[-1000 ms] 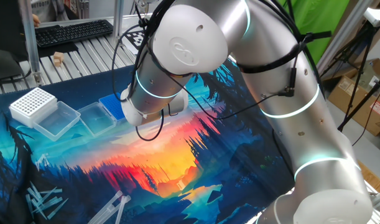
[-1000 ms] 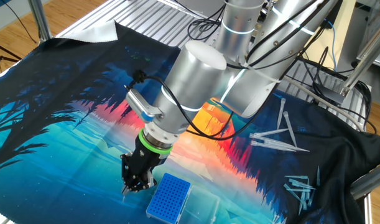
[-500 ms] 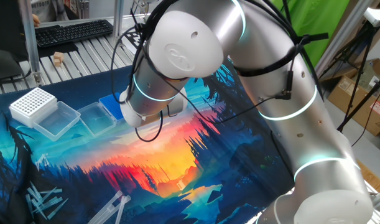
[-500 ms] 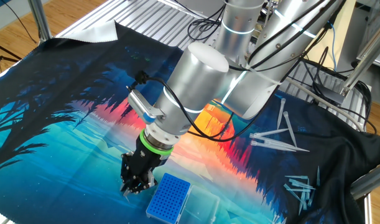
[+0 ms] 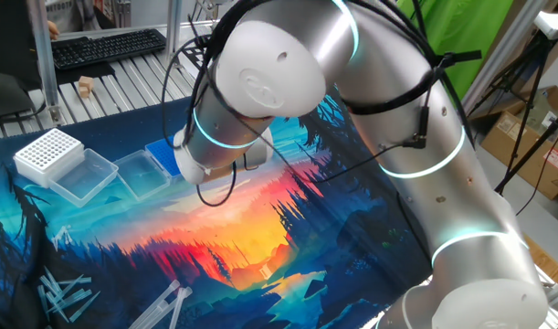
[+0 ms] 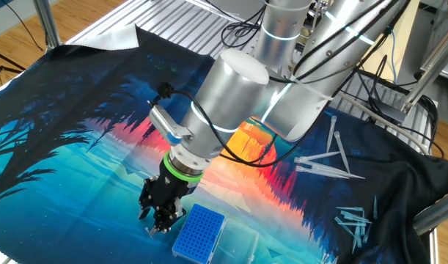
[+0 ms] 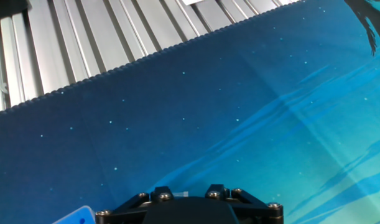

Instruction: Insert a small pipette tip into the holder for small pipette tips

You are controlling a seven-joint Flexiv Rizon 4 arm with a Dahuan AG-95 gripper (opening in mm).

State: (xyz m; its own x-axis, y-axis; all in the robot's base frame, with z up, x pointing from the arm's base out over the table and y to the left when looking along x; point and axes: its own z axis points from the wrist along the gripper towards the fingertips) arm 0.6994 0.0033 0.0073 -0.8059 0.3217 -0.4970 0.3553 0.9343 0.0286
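The holder for small pipette tips is a bright-blue rack (image 6: 199, 232) joined to a clear tray (image 6: 247, 248). It also shows in one fixed view (image 5: 160, 153), partly behind the arm. Its corner shows at the bottom left of the hand view (image 7: 78, 218). My gripper (image 6: 159, 222) hangs low over the mat, just left of the rack, pointing down. In the hand view, a short whitish sliver, the small pipette tip (image 7: 181, 194), shows between the black finger bases. The jaws look partly open. Its lower end is hidden.
A white box with bigger holes (image 5: 48, 151) and clear trays (image 5: 82, 175) stand beside the blue rack. Loose pipette tips lie on the mat (image 6: 326, 163) (image 6: 353, 220) (image 5: 64, 297). The mat's edge meets metal slats (image 7: 84, 37) beyond the gripper.
The gripper has stayed in place, and its jaws have opened partly. The rack and trays have not moved.
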